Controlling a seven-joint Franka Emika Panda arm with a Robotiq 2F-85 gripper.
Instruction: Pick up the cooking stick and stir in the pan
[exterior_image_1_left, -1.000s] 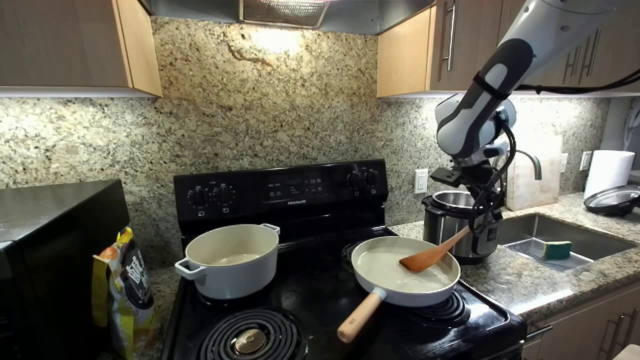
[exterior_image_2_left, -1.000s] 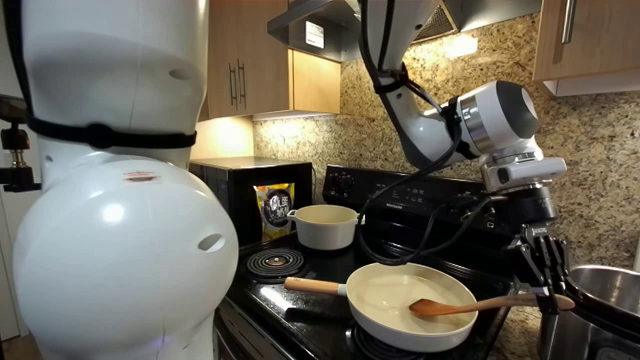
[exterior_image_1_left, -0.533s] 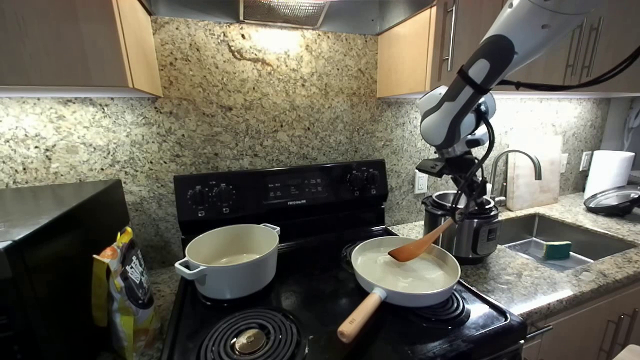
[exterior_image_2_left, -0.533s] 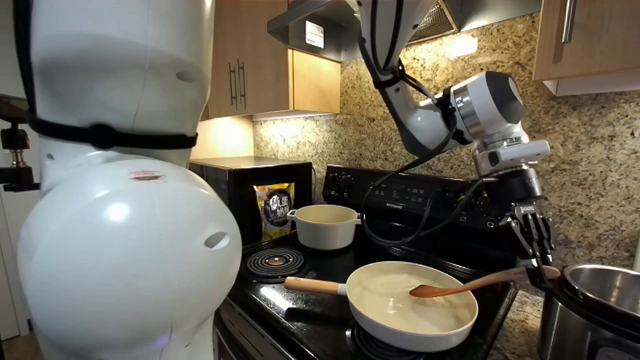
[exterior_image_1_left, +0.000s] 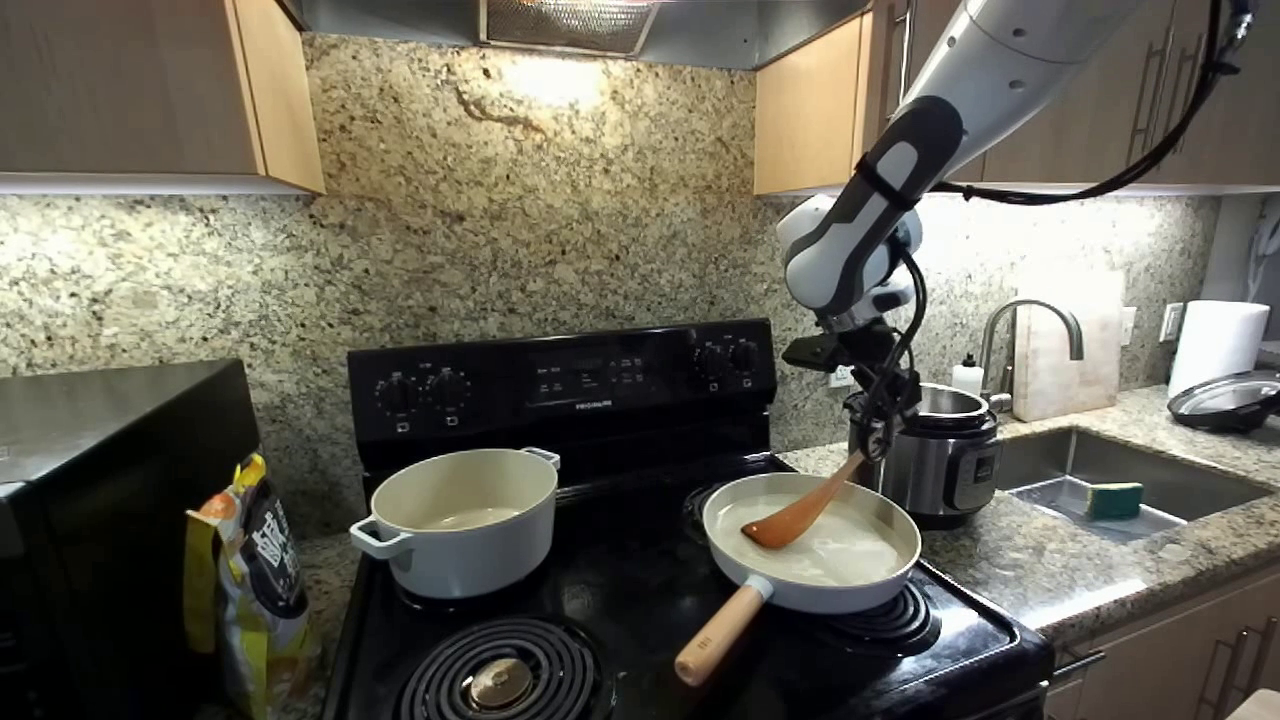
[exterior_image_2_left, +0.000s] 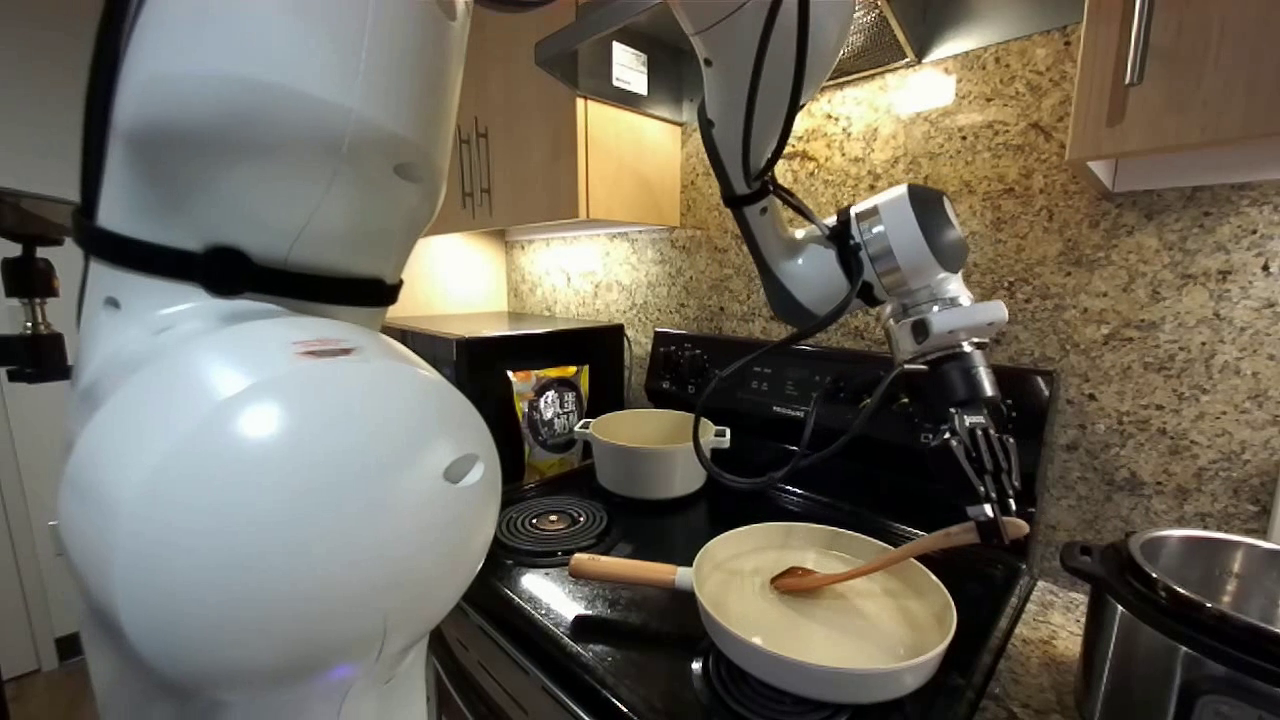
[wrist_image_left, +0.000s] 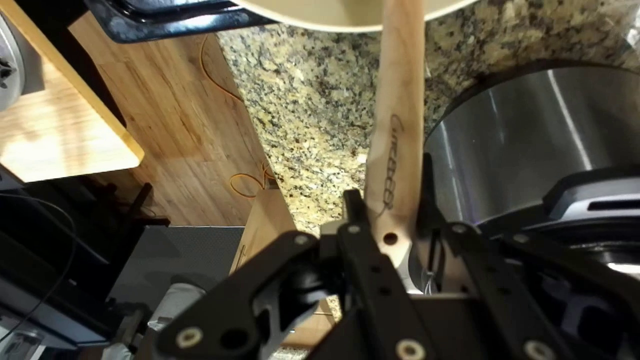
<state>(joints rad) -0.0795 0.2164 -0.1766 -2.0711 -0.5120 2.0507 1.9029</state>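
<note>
The cooking stick, an orange-brown wooden spatula (exterior_image_1_left: 800, 515) (exterior_image_2_left: 870, 568), slants down into the white pan (exterior_image_1_left: 840, 598) (exterior_image_2_left: 800, 672). Its blade is low inside the pan, towards the left in both exterior views; I cannot tell if it touches the bottom. My gripper (exterior_image_1_left: 874, 448) (exterior_image_2_left: 992, 525) is shut on the handle's end, beyond the pan's rim and above it. In the wrist view the gripper (wrist_image_left: 390, 197) has a finger on each side of the pale handle (wrist_image_left: 398, 110), near its hole. The pan's rim (wrist_image_left: 320, 26) shows at the top there; the blade is out of view.
A shiny steel pot (exterior_image_1_left: 930, 470) (exterior_image_2_left: 1150, 650) stands close beside the gripper. A white two-handled pot (exterior_image_1_left: 470, 550) sits at the back left burner. The stove's black back panel (exterior_image_1_left: 570, 380) rises behind. A sink (exterior_image_1_left: 1090, 490) lies to the right.
My gripper and the cooking stick have moved left in both exterior views, away from the steel pot. The blade has swept left across the pan. The pan has not moved.
</note>
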